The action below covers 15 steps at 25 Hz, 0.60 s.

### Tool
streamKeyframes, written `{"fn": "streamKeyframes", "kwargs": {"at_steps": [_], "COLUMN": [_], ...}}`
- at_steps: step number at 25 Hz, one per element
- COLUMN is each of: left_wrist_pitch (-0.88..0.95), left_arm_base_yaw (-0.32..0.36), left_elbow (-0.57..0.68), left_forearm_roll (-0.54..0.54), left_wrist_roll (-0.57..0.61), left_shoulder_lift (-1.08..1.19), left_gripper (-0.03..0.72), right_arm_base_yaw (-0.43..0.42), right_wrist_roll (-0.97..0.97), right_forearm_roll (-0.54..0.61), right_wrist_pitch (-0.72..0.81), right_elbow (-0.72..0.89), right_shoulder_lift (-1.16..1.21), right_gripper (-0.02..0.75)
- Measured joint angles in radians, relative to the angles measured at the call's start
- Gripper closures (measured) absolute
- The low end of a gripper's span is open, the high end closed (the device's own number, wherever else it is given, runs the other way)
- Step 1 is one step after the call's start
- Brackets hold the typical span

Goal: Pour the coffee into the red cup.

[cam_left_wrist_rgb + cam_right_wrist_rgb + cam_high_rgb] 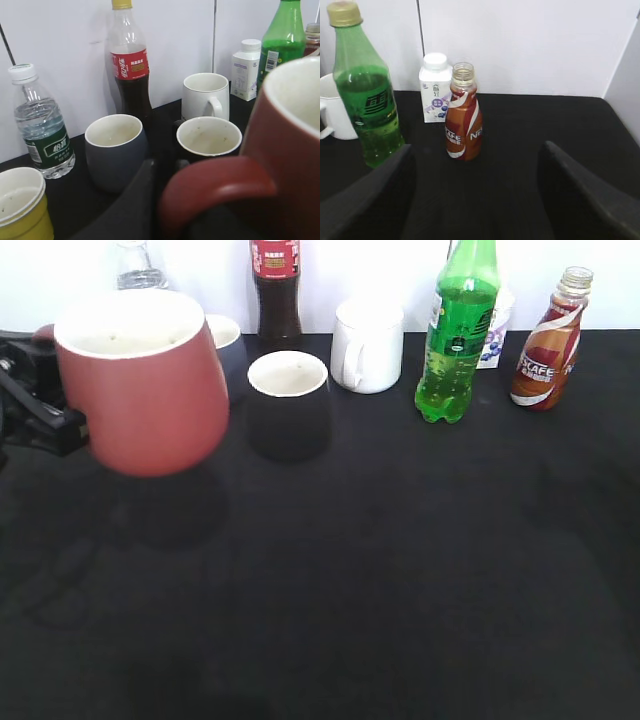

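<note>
Exterior view: left hand [55, 425] pinches red cup [140, 380] by its handle, raised off the surface [400, 570], mouth up, ready to receive. Coffee [464, 117] stands uncapped at back right; right hand [477, 195] spread wide, lined up on it, not touching.

We see the left gripper [40, 405] as matte black angular hardware with blocky bracket-like edges. Right gripper [477, 200] fingers [370, 200] are plain dark grey, broad, smooth, tapering wedges. We can't make out any markings, screws or cables.
</note>
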Motion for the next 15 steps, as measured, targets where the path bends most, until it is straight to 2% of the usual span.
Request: {"fn": "streamKeyframes", "kwargs": {"at_steps": [15], "left_wrist_pitch": [0.000], "left_arm_base_yaw": [0.000], "left_elbow": [0.000], "left_forearm_roll": [0.000], "left_wrist_roll": [0.000], "left_shoulder_lift": [0.000], "left_gripper": [0.620], "right_arm_base_yaw": [0.000], "right_wrist_roll": [0.000], "right_forearm_roll": [0.000], "right_wrist_pitch": [-0.741], "right_elbow": [-0.001], "right_shoulder_lift": [0.707], "right_gripper": [0.150]}}
